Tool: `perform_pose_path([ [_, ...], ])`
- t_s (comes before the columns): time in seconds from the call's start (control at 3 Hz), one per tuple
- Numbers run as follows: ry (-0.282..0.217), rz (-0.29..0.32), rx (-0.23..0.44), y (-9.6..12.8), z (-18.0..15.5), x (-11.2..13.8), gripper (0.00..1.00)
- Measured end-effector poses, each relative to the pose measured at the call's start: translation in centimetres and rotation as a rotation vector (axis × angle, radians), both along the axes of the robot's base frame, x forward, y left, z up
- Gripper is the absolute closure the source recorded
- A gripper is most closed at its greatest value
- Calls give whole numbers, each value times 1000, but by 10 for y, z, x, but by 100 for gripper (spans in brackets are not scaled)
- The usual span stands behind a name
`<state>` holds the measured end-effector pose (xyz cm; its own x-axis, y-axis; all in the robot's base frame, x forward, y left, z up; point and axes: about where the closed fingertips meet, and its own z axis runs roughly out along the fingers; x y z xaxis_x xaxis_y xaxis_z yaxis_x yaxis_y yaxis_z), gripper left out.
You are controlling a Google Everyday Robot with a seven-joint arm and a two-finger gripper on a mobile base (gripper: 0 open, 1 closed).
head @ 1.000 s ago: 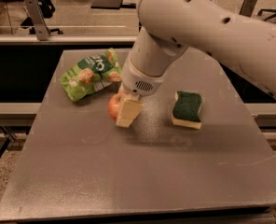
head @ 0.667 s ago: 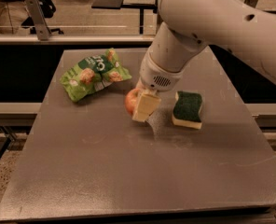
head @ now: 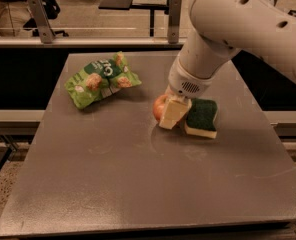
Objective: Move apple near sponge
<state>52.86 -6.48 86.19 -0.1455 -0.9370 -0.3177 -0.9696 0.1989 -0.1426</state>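
Observation:
The red-orange apple (head: 160, 107) sits low over the grey table (head: 138, 184), just left of the sponge (head: 202, 117), which has a dark green top over a pale yellow base. My gripper (head: 172, 112) comes down from the white arm at the upper right and is opening around the apple. One cream finger (head: 174, 113) covers the apple's right side. The apple and the sponge are almost touching; the finger fills the gap between them.
A green snack bag (head: 100, 79) lies at the table's back left. The white arm (head: 238, 29) reaches in from the upper right over the sponge side. A glass barrier and chairs stand behind the table's far edge.
My gripper has carried the apple to the right, from beside the snack bag to right next to the sponge. The sponge and the bag have not moved.

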Motion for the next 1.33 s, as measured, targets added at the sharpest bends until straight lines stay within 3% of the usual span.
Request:
perform_pose_path([
  [0.67,11,-33,1,-11,-10,6,18],
  [1.0,14,-27,7,-7,-10,6,0],
  [1.33,2,-10,22,-1,0,6,0],
])
